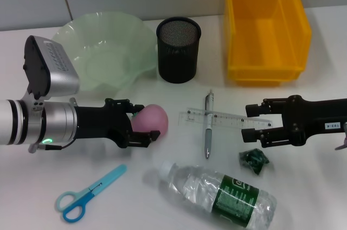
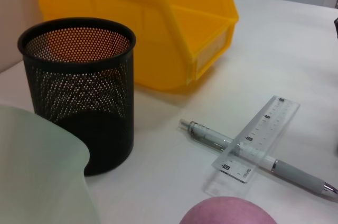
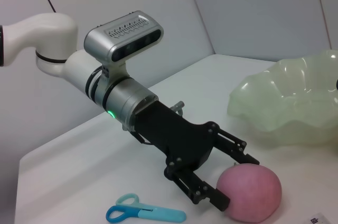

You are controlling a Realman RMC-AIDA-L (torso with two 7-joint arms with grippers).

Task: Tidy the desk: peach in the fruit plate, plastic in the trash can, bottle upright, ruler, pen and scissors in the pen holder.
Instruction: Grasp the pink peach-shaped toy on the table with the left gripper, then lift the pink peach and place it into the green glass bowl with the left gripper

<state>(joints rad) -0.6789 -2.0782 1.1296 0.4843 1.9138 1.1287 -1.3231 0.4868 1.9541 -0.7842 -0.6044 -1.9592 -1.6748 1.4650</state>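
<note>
On the white desk before you, the left gripper lies low with its fingers spread wide around the pink peach, one finger on either side of the fruit, which sits on the desk just in front of the pale green fruit plate. To your right, the right gripper hovers open over the end of the clear ruler, which crosses the pen, with the crumpled dark plastic just below it. Nearer you, the bottle lies on its side and the blue scissors rest flat.
</note>
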